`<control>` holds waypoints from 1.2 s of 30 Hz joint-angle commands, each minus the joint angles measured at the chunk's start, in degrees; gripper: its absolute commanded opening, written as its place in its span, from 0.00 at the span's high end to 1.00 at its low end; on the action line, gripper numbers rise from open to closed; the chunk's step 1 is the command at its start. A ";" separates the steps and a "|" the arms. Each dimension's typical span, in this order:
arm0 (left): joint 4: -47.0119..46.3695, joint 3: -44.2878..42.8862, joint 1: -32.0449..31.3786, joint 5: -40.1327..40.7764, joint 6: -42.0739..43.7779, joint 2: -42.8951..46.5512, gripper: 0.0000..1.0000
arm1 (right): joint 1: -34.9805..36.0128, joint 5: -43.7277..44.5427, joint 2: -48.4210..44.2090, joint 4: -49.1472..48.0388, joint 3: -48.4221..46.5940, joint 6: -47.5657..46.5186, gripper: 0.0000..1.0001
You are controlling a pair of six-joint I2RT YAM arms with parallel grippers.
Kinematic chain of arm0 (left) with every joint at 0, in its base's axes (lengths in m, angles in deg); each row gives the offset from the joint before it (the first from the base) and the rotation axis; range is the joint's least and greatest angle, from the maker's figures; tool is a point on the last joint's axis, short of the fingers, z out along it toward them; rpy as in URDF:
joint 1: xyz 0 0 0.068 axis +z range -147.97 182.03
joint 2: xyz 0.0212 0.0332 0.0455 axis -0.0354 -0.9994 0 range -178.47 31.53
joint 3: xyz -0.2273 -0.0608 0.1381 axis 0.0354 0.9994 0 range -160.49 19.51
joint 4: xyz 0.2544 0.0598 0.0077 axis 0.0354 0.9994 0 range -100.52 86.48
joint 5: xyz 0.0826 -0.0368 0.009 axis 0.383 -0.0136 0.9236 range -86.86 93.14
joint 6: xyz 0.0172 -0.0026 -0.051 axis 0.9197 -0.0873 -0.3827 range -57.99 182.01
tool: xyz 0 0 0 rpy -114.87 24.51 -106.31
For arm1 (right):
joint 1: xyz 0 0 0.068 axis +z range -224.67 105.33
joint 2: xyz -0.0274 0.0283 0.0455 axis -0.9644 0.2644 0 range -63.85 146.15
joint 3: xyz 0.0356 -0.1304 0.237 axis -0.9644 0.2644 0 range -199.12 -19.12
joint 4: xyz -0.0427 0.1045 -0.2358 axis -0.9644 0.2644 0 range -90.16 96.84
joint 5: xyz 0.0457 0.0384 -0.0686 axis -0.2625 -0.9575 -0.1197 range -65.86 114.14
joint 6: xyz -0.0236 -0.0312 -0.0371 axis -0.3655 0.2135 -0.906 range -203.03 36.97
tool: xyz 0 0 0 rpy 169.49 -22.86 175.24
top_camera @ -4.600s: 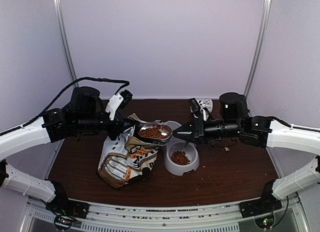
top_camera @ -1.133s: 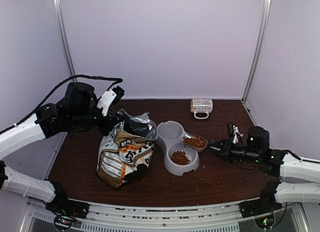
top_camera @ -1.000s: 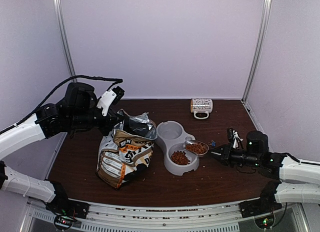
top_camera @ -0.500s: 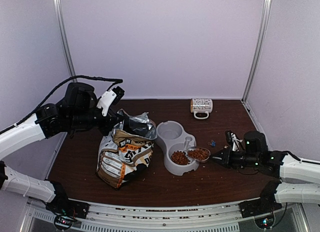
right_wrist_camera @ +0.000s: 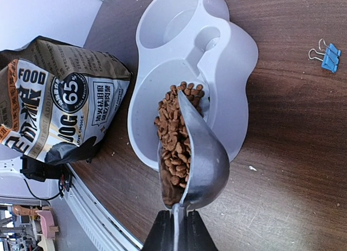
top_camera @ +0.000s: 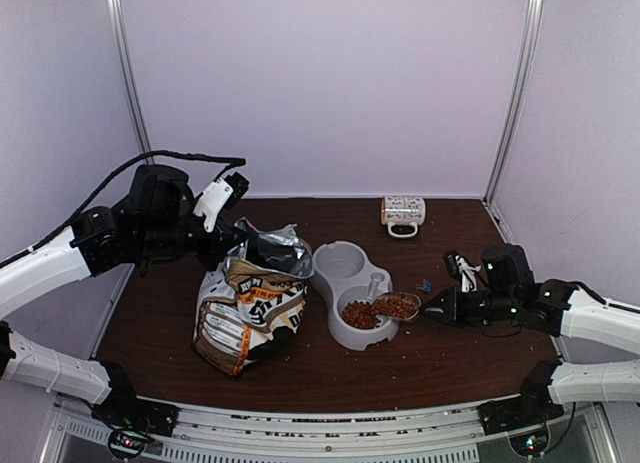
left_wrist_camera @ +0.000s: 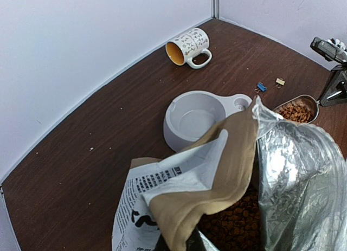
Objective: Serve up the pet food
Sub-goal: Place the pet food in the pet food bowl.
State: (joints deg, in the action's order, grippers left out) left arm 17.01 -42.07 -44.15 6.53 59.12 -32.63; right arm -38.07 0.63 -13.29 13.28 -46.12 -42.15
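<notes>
Pet food (right_wrist_camera: 171, 142): small reddish-brown pellets; loose heap in scoop (right_wrist_camera: 205, 160)

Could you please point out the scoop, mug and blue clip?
scoop (right_wrist_camera: 203, 160), right wrist view, outer bowl wall.
mug (left_wrist_camera: 192, 42), left wrist view, patterned side.
blue clip (right_wrist_camera: 329, 58), right wrist view, blue body.

One grey double bowl (top_camera: 362, 338) is counted, with two compartments. One paper bag (top_camera: 245, 313) is seen left of the bowl, one metal scoop (top_camera: 397, 306) at its right rim, and one mug (top_camera: 403, 213) beyond it. Two small clips are counted right of the bowl: a blue clip (left_wrist_camera: 261, 87) and a gold clip (left_wrist_camera: 280, 82). Pet food (top_camera: 358, 315) is found in three lots.
</notes>
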 commanded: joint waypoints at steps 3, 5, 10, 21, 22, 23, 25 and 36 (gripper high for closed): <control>-5.30 -0.23 0.72 1.02 1.14 0.60 1.00 | -0.30 0.58 1.46 5.11 -4.46 -4.07 1.00; -5.29 -0.21 0.73 1.00 1.17 0.59 1.00 | -0.31 0.56 1.79 6.01 -5.21 -4.66 1.00; -5.29 -0.24 0.73 0.99 1.16 0.49 1.00 | -0.30 0.98 2.52 9.94 -8.51 -6.95 1.00; -5.38 -0.26 0.73 1.03 1.20 0.59 1.00 | -0.23 2.32 4.96 18.54 -15.21 -12.18 1.00; -5.38 -0.25 0.73 0.98 1.21 0.55 1.00 | -0.21 2.61 5.11 19.42 -16.08 -12.71 1.00; -5.38 -0.22 0.73 0.99 1.18 0.54 1.00 | -0.21 2.81 5.35 20.18 -16.72 -13.11 1.00; -5.38 -0.29 0.73 1.02 1.21 0.61 1.00 | -0.23 3.09 5.63 21.44 -18.07 -14.01 1.00; -5.37 -0.19 0.73 1.02 1.47 1.22 1.00 | 2.80 8.01 8.45 29.96 -26.47 -19.44 1.00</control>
State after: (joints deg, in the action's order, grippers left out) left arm 17.01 -42.05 -44.12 6.53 59.18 -32.61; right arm -37.08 4.41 -5.49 39.24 -68.57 -58.28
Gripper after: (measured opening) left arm 0.019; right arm 0.089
